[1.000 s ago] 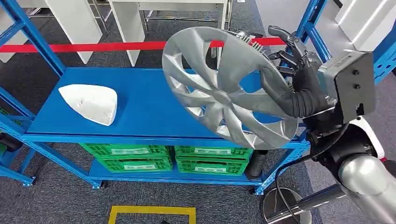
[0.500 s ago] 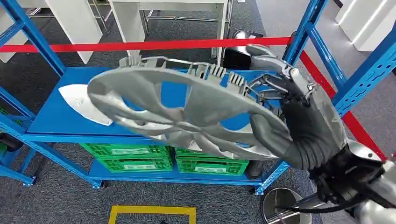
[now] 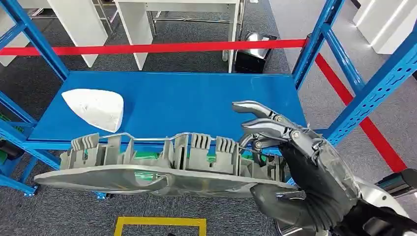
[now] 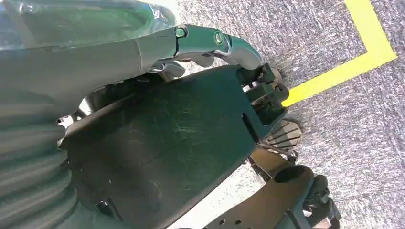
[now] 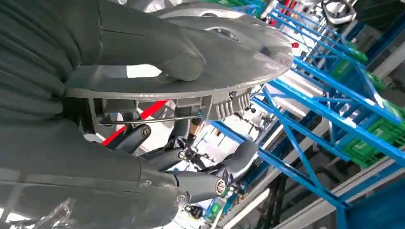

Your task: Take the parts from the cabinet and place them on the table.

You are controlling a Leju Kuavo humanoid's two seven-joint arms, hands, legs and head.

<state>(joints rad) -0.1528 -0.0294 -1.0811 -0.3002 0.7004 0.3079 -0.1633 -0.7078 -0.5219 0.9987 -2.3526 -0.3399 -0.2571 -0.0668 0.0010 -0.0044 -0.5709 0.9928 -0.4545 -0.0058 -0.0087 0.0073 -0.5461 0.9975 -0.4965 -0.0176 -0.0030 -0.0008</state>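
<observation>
At six o'clock the hubcap (image 3: 162, 172) is held edge-on, pinched at its rim by the right hand (image 3: 300, 191), thumb beneath, fingers (image 3: 263, 123) spread above; slippage is judged possible, or collision with the shelf (image 3: 196, 103) beyond.

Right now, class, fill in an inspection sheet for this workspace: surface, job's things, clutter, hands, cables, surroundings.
Surface: blue shelf of the metal rack, mostly bare.
Job's things: silver wheel cover, held nearly flat in front of the shelf, clips upward; white moulded part lying at the shelf's left.
Clutter: nothing seen.
Hands: right hand grips the wheel cover's rim; left hand hangs over the carpet, fingers open, holding nothing.
Cables: nothing seen.
Surroundings: green crates below, red barrier tape, yellow floor marking, white tables behind.
</observation>
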